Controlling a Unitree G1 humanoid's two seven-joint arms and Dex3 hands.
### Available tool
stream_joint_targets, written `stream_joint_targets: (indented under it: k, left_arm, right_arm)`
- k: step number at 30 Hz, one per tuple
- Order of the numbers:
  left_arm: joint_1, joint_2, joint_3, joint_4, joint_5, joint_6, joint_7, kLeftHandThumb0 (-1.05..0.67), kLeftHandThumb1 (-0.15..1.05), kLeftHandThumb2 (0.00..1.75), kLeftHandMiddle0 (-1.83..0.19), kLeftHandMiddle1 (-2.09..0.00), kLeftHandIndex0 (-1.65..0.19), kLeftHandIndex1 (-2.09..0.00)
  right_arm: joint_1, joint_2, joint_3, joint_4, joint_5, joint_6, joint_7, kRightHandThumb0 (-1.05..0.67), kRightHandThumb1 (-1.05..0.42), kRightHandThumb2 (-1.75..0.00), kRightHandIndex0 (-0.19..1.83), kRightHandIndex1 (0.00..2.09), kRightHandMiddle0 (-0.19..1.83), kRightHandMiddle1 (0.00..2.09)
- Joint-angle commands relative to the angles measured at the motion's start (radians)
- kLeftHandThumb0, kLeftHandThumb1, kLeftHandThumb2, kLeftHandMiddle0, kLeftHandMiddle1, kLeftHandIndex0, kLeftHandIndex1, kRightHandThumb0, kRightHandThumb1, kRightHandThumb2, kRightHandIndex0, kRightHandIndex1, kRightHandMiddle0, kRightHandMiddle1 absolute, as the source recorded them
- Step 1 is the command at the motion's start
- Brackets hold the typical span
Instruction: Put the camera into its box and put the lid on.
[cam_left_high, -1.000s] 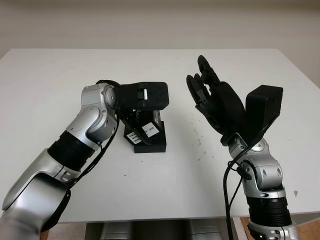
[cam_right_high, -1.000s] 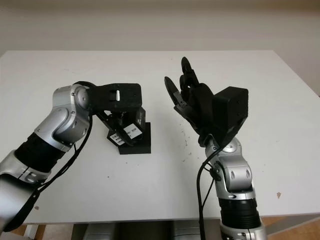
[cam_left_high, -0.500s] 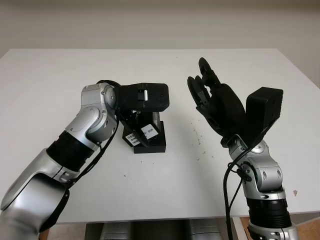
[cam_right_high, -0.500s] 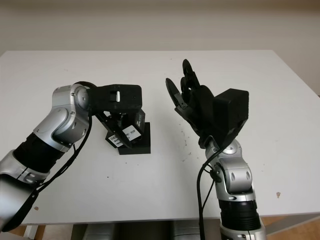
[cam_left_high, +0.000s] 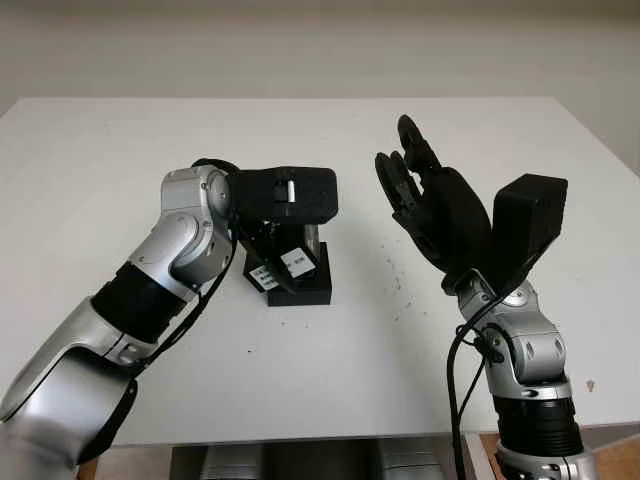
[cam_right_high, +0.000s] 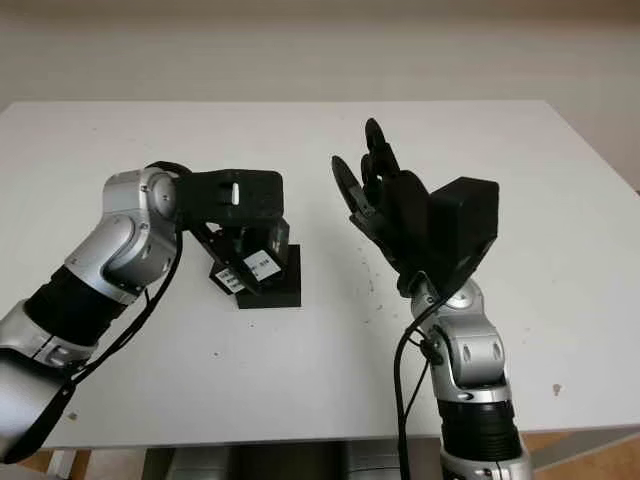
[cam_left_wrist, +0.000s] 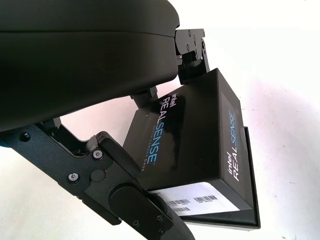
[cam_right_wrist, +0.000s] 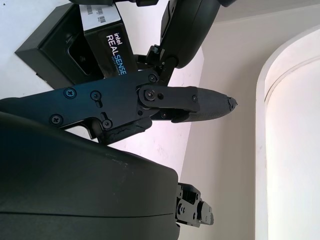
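My left hand (cam_left_high: 272, 238) is shut on the black box lid (cam_left_high: 291, 263), which carries white labels and "Intel RealSense" lettering (cam_left_wrist: 172, 127). The lid (cam_left_wrist: 200, 145) is tilted, with its lower edge sitting in the black box base (cam_left_high: 310, 291) on the white table. A strip of the base (cam_left_wrist: 252, 180) shows beyond the lid. The lid covers only part of the inside of the box. My right hand (cam_left_high: 412, 178) is open and raised above the table, to the right of the box, palm turned toward it. From the right wrist view the lid (cam_right_wrist: 111, 44) stands over the base (cam_right_wrist: 47, 52).
The white table (cam_left_high: 330, 370) extends widely around the box, with a few small dark specks (cam_left_high: 398, 285) to the right of it. Both forearms come in from the near edge.
The lid in my left hand has hardly moved over the base. My right hand has hardly moved.
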Motion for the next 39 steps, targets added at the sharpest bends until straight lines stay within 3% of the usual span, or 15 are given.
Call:
stream_joint_targets:
  k: [1, 6, 15, 20, 28, 30, 31, 32, 33, 34, 36, 39]
  left_arm:
    - [0.002, -0.007, 0.009, -0.004, -0.009, 0.009, 0.008, -0.30, 1.05, 0.15, -0.61, -2.09, -0.15, -1.83]
    - [0.009, -0.004, 0.010, -0.003, -0.036, -0.006, 0.013, -0.29, 1.05, 0.15, -0.54, -2.09, -0.09, -1.81]
    - [0.028, -0.011, 0.004, -0.007, -0.057, -0.010, 0.054, -0.30, 1.05, 0.12, -0.56, -2.09, -0.18, -1.86]
    - [0.036, -0.014, 0.005, -0.007, -0.077, -0.024, 0.062, -0.29, 1.05, 0.11, -0.57, -2.09, -0.19, -1.78]
    - [0.038, -0.037, -0.011, -0.034, -0.098, 0.019, 0.052, -0.36, 1.05, 0.19, -0.59, -2.07, -0.11, -1.77]
    - [0.028, -0.035, -0.038, -0.036, -0.089, 0.026, 0.025, -0.48, 1.05, 0.29, -0.32, -1.98, -0.05, -1.85]
    - [0.025, -0.037, -0.047, -0.040, -0.088, 0.036, 0.013, -0.52, 1.05, 0.33, -0.08, -1.84, 0.07, -1.76]
    - [0.024, -0.038, -0.052, -0.044, -0.088, 0.042, 0.006, -0.56, 1.05, 0.38, 0.07, -1.30, 0.14, -1.11]
    - [0.023, -0.038, -0.065, -0.055, -0.081, 0.048, -0.003, -0.57, 1.05, 0.39, 0.11, -1.11, 0.17, -0.86]
    - [0.022, -0.039, -0.077, -0.066, -0.072, 0.051, -0.008, -0.61, 1.05, 0.43, 0.12, -0.69, 0.18, -0.35]
    - [0.019, -0.040, -0.097, -0.082, -0.058, 0.060, -0.019, -0.64, 1.05, 0.47, 0.16, -0.37, 0.19, -0.09]
    - [0.006, -0.050, -0.114, -0.090, -0.052, 0.094, -0.057, -0.66, 1.05, 0.52, 0.19, -0.06, 0.19, -0.01]
  right_arm:
    - [0.000, -0.005, -0.005, -0.022, 0.001, 0.006, 0.001, -0.68, -1.05, -0.40, -0.19, 0.00, -0.19, 0.03]
    - [0.002, -0.003, -0.007, -0.030, 0.002, 0.020, -0.007, -0.68, -1.05, -0.39, -0.19, 0.00, -0.19, 0.04]
    - [0.007, -0.016, -0.011, -0.029, -0.008, 0.008, -0.001, -0.68, -1.05, -0.40, -0.19, 0.00, -0.19, 0.04]
    - [0.004, -0.014, -0.010, -0.034, -0.008, 0.021, -0.002, -0.69, -1.05, -0.40, -0.19, 0.00, -0.19, 0.03]
    - [0.007, -0.013, -0.007, -0.037, -0.011, 0.020, -0.001, -0.70, -1.05, -0.40, -0.19, 0.00, -0.19, 0.02]
    - [0.007, -0.012, -0.007, -0.044, -0.010, 0.029, -0.003, -0.70, -1.05, -0.40, -0.19, 0.00, -0.19, 0.02]
    - [0.008, -0.013, -0.006, -0.046, -0.012, 0.030, -0.003, -0.70, -1.05, -0.40, -0.19, 0.00, -0.19, 0.02]
    - [0.008, -0.013, -0.005, -0.046, -0.013, 0.031, -0.003, -0.70, -1.05, -0.40, -0.19, 0.00, -0.19, 0.02]
    - [0.010, -0.013, -0.005, -0.046, -0.014, 0.030, -0.005, -0.69, -1.05, -0.41, -0.19, 0.00, -0.19, 0.02]
    - [0.010, -0.011, -0.007, -0.047, -0.010, 0.033, -0.004, -0.69, -1.05, -0.41, -0.19, 0.00, -0.19, 0.02]
    - [0.011, -0.011, -0.008, -0.048, -0.007, 0.035, -0.002, -0.69, -1.05, -0.40, -0.19, 0.00, -0.19, 0.03]
    - [0.010, -0.020, -0.002, -0.050, -0.013, 0.039, 0.005, -0.70, -1.05, -0.41, -0.19, 0.00, -0.19, 0.03]
